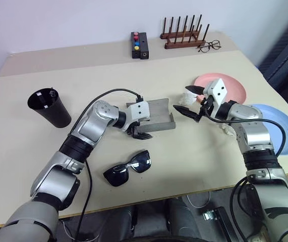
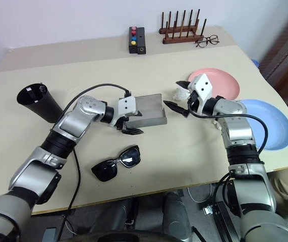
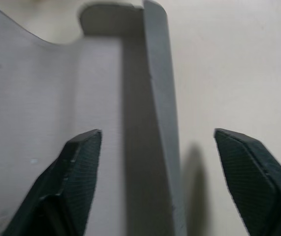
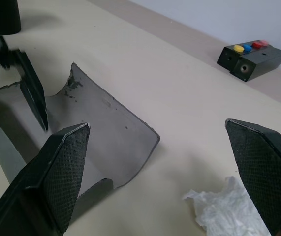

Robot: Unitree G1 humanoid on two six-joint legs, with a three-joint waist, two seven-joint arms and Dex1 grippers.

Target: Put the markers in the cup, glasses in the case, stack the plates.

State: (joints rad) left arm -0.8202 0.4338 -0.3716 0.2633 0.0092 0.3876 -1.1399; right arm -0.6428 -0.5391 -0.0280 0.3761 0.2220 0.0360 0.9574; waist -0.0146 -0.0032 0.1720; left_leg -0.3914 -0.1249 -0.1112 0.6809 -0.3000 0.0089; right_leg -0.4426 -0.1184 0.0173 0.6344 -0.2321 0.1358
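On the beige table (image 1: pixel 194 151), from left to right:
Cup: black cup (image 1: pixel 50 107) at far left, upright, markers (image 1: pixel 50 93) showing at its mouth.
Left gripper: left gripper (image 1: pixel 141 132) at the case's near edge, fingers spread, one over the case's floor, one outside its wall.
Glasses: sunglasses (image 1: pixel 128 168) lying near the front edge, below the case.
Case: grey case (image 1: pixel 156 115) open at centre.
Right gripper: right gripper (image 1: pixel 189 101) just right of the case, fingers wide apart, empty.
Plates: pink plate (image 1: pixel 232 86) and blue plate (image 1: pixel 280 123) side by side, unstacked.

Grey case (image 1: pixel 156 115) open, black glasses (image 1: pixel 128 168) just beside
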